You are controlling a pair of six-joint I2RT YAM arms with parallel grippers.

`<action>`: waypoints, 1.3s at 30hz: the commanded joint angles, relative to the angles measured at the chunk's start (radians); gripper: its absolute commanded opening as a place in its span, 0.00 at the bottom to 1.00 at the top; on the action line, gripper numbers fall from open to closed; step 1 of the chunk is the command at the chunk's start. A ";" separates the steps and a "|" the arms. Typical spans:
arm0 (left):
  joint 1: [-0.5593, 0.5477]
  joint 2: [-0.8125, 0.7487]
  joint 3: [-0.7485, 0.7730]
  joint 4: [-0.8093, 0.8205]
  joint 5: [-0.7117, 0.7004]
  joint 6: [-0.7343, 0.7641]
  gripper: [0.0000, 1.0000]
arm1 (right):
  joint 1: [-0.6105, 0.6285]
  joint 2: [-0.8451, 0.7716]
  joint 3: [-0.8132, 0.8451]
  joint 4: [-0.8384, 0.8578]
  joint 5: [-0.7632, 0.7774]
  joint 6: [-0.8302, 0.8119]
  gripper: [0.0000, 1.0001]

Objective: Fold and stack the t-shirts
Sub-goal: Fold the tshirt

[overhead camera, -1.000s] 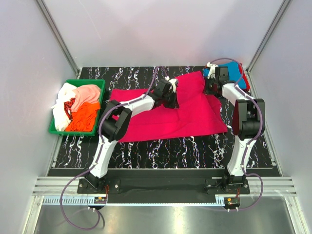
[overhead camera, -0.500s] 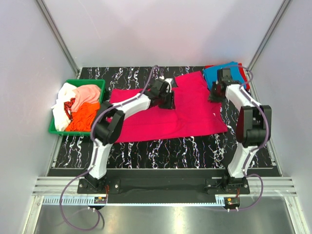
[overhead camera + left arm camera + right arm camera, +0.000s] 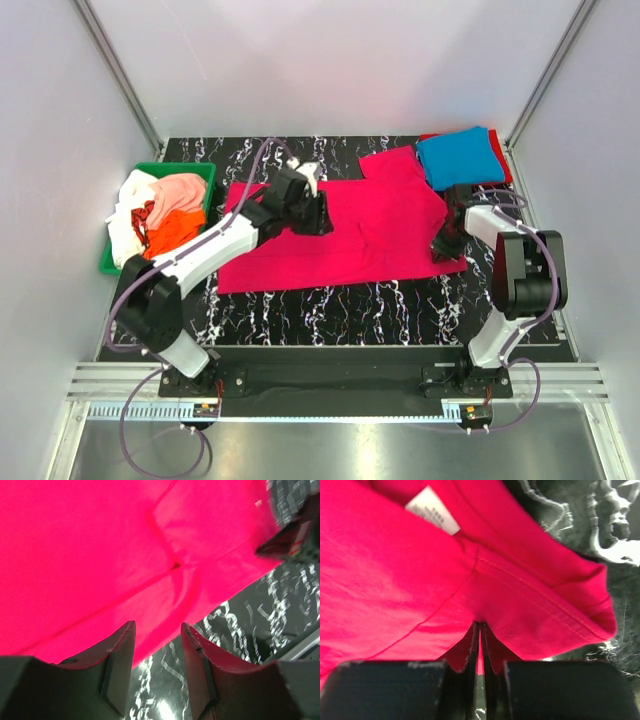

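The bright magenta-pink t-shirt point(image 3: 340, 235) lies spread across the middle of the black marbled table point(image 3: 330, 310). My left gripper point(image 3: 312, 212) hovers over its upper middle, open and empty; in the left wrist view the gripper point(image 3: 157, 630) has its jaws apart above the shirt's edge point(image 3: 100, 570). My right gripper point(image 3: 446, 240) is at the shirt's right edge, shut and empty, its tips on the magenta cloth point(image 3: 485, 595) in the right wrist view point(image 3: 480, 626). A white label point(image 3: 432, 510) shows near the fold. A folded blue t-shirt point(image 3: 460, 157) lies on a red one point(image 3: 506, 165) at the back right.
A green plastic bin point(image 3: 112, 266) at the left holds white point(image 3: 125, 220), peach-pink point(image 3: 180, 192) and orange point(image 3: 170, 240) t-shirts. Slanted frame posts stand at the back corners. The right arm's gripper point(image 3: 292, 535) shows at the left wrist view's top right.
My right gripper has moved from beside the blue t-shirt toward the near side, along the magenta shirt's right edge. My left gripper has moved left over the shirt, which now lies flatter.
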 commanded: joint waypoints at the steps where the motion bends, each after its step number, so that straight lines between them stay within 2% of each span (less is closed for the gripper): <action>1: 0.041 -0.086 -0.107 -0.012 -0.018 -0.047 0.46 | -0.030 -0.047 -0.088 -0.007 0.100 0.053 0.10; 5: 0.095 -0.165 -0.210 0.009 -0.024 -0.133 0.46 | -0.070 -0.082 -0.159 -0.007 0.110 0.061 0.11; 12: 0.165 -0.246 -0.201 -0.030 -0.079 -0.125 0.48 | -0.099 -0.226 -0.262 -0.010 0.133 0.082 0.13; 15: 0.254 -0.214 -0.143 -0.058 -0.071 -0.061 0.50 | -0.105 -0.281 -0.193 -0.041 0.102 0.044 0.16; 16: 0.300 -0.197 -0.094 -0.067 -0.062 -0.017 0.50 | -0.105 -0.292 -0.161 -0.054 0.082 0.017 0.20; 19: 0.351 -0.095 0.030 -0.109 -0.054 0.061 0.50 | -0.102 -0.324 -0.006 -0.050 -0.040 -0.056 0.26; 22: 0.411 0.049 0.165 -0.161 -0.054 0.089 0.50 | -0.096 -0.270 0.181 -0.025 -0.108 -0.120 0.31; 28: 0.475 0.359 0.453 -0.236 -0.014 0.215 0.48 | -0.067 0.007 0.509 -0.003 -0.171 -0.249 0.32; 32: 0.521 0.540 0.633 -0.253 -0.016 0.174 0.46 | -0.052 0.190 0.707 0.013 -0.165 -0.283 0.32; 39: 0.566 0.729 0.832 -0.261 -0.038 0.108 0.45 | -0.004 0.422 0.965 0.037 -0.145 -0.312 0.32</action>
